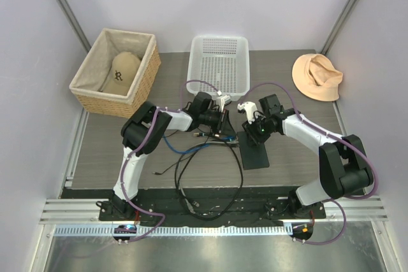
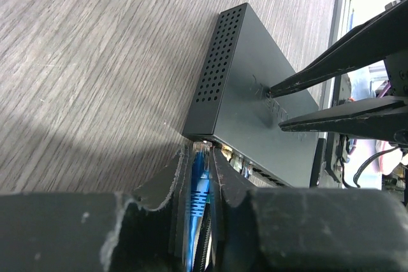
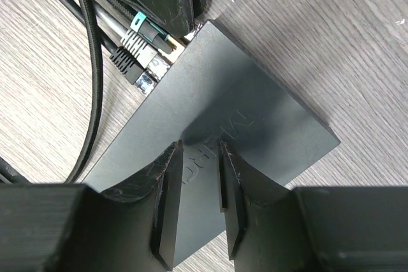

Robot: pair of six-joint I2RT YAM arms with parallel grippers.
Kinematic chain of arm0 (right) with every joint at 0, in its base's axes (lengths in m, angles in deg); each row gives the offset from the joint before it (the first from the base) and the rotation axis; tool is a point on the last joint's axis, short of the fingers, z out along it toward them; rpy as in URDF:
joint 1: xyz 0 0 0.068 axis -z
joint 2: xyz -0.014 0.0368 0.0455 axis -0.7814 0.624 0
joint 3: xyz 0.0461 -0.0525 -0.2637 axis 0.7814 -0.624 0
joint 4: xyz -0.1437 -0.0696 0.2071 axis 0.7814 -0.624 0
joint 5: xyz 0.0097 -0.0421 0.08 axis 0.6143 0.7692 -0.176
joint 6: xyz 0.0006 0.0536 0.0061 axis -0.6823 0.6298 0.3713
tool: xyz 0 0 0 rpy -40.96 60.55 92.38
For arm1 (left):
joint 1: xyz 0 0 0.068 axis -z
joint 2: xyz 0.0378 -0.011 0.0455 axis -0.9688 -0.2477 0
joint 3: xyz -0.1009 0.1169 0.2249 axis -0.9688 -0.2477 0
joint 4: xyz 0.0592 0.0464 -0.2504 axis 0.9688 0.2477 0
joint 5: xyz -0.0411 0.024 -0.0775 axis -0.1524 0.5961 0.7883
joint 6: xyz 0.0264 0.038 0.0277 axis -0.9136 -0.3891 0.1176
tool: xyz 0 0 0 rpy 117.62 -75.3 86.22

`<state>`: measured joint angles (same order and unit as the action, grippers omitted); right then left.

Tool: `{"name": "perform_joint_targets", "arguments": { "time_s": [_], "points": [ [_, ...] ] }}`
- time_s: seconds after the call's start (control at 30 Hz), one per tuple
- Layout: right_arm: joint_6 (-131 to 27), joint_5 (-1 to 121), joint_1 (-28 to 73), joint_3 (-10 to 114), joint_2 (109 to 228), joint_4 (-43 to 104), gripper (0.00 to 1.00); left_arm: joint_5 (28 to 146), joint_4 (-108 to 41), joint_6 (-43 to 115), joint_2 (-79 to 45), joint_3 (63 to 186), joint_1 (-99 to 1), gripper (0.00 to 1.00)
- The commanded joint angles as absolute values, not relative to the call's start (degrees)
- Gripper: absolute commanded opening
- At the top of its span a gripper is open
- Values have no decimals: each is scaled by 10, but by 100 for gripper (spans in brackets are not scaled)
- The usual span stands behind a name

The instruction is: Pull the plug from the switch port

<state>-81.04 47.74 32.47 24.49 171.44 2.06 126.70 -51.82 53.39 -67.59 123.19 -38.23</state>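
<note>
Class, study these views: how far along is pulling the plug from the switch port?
Done: right end effector rests on the switch top; left end effector grips the blue plug. In hand: the pull, with the plug seemingly seated in the switch. Remaining: drawing it clear.

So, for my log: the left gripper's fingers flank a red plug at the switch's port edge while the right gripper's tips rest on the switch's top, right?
Not quite: the plug is blue, not red, as the left wrist view shows. The left gripper does flank it at the switch port edge, and the right gripper rests on its top.
</note>
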Motion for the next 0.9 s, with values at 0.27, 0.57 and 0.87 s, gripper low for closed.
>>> {"name": "perform_joint_targets", "arguments": {
  "time_s": [0.27, 0.57, 0.87],
  "points": [
    [-814, 503, 325, 223, 1708, 21, 36, 1252, -408, 469, -683, 1242, -368, 0],
    [-819, 505, 325, 215, 1705, 26, 36, 1236, -369, 388, -628, 1218, -367, 0],
    [-820, 511, 326, 211, 1699, 33, 36, 1242, -260, 269, -540, 1241, -373, 0]
  ]
}}
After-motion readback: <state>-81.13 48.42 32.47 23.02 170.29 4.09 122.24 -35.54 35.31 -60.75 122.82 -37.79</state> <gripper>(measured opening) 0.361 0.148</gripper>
